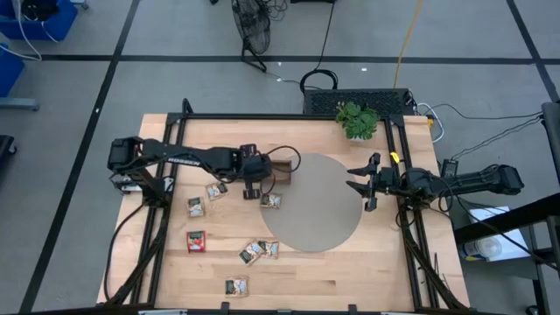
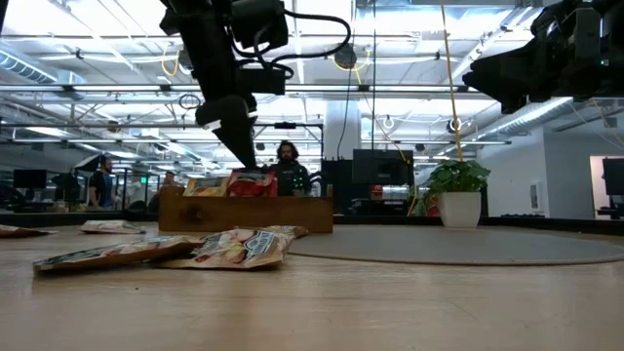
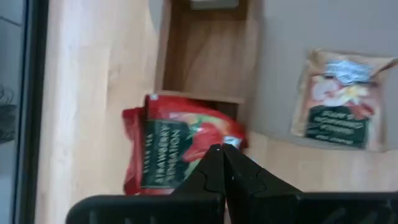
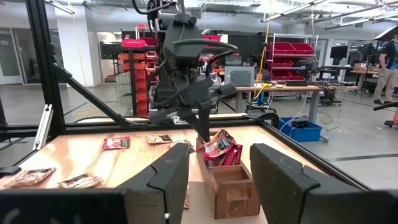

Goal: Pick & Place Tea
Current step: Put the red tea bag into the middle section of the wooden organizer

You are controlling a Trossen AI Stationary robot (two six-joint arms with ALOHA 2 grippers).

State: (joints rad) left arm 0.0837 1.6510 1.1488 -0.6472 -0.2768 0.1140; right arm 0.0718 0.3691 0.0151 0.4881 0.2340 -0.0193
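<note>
Two red tea sachets (image 3: 168,152) stand tilted in the end compartment of the brown wooden tray (image 1: 280,168), sticking up over its rim (image 4: 219,147). My left gripper (image 3: 222,158) is shut with nothing between its fingers. It points steeply down, its tips (image 2: 249,156) just above those sachets. Several more sachets lie flat on the table (image 1: 195,206), and one (image 3: 339,102) lies at the edge of the round grey mat (image 1: 315,206). My right gripper (image 1: 354,179) waits open at the mat's right edge, well above the table.
A small potted plant (image 1: 357,118) stands at the far edge, right of the middle. Black frame rails (image 1: 162,206) run along the table's left and right sides. People stand in the room beyond the table (image 2: 288,161).
</note>
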